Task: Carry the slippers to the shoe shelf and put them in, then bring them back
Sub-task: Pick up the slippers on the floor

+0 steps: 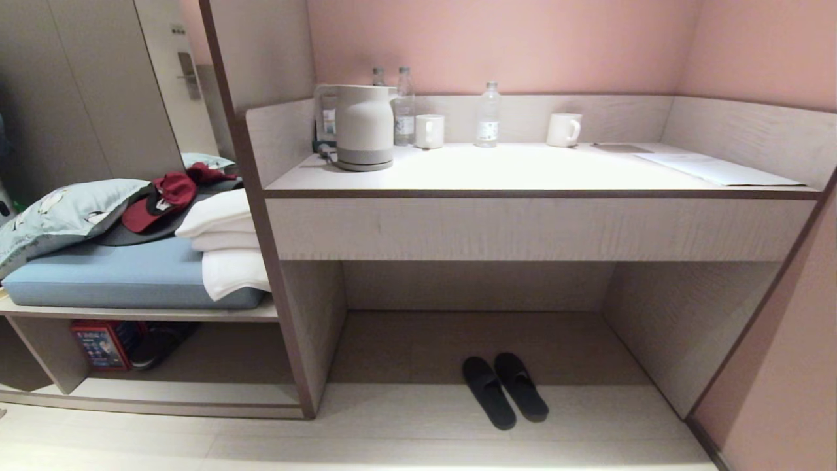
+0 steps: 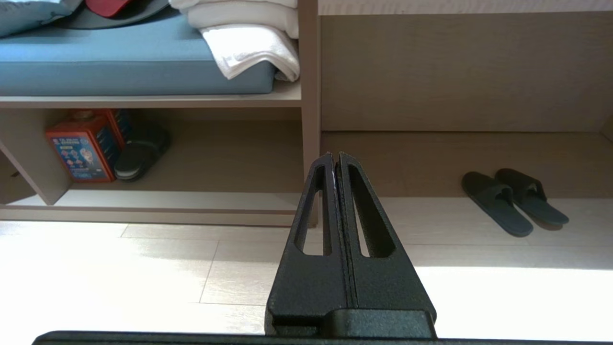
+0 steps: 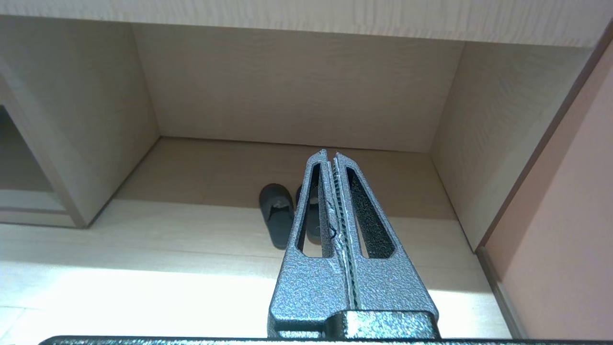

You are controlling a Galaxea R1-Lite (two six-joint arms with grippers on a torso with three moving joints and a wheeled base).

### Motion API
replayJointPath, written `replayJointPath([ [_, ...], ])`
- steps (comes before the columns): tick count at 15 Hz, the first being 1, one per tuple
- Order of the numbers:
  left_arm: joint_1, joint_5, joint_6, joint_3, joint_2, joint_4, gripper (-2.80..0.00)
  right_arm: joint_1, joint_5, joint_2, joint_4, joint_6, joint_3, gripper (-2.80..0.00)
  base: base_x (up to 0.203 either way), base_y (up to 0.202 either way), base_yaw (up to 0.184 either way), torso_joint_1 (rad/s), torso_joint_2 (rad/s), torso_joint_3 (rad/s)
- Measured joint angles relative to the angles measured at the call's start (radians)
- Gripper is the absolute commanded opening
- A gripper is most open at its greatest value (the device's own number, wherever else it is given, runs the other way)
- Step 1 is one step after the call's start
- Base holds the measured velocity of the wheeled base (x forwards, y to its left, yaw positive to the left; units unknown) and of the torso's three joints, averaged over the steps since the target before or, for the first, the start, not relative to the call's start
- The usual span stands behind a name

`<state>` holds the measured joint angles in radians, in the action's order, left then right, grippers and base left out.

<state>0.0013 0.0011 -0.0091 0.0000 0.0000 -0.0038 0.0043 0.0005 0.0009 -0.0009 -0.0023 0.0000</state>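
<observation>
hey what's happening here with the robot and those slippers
Nothing is being handled yet. The pair of black slippers lies side by side on the floor at the front edge of the desk's knee recess. Both claws, left and right, are shut and empty, well short of them. The shoe shelf sits lower left, under the bench.

This looks like a hotel guest room. A built-in counter against a pink wall carries an electric kettle, two white mugs, water bottles and a printed sheet, with plain black slippers on the floor beneath it. Beside it, a padded bench holds folded white towels and a pillow, near a door with an electronic lock.
</observation>
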Motion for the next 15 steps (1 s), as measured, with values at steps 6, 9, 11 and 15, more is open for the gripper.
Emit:
replayJointPath([
  [6,0.0,0.0,0.0,0.0,0.0,0.0,-2.8,0.0,0.0,0.0,0.0,0.0,0.0,-2.8,0.0,0.0,0.0,0.0,0.01,0.011],
  [9,0.0,0.0,0.0,0.0,0.0,-0.001,-2.8,0.0,0.0,0.0,0.0,0.002,0.0,-2.8,0.0,0.0,0.0,0.0,0.0,0.0],
  [11,0.0,0.0,0.0,0.0,0.0,-0.001,-2.8,0.0,0.0,0.0,0.0,0.002,0.0,-2.8,0.0,0.0,0.0,0.0,0.0,0.0],
  [15,0.0,0.0,0.0,0.0,0.0,0.0,-2.8,0.0,0.0,0.0,0.0,0.002,0.0,-2.8,0.0,0.0,0.0,0.0,0.0,0.0],
])
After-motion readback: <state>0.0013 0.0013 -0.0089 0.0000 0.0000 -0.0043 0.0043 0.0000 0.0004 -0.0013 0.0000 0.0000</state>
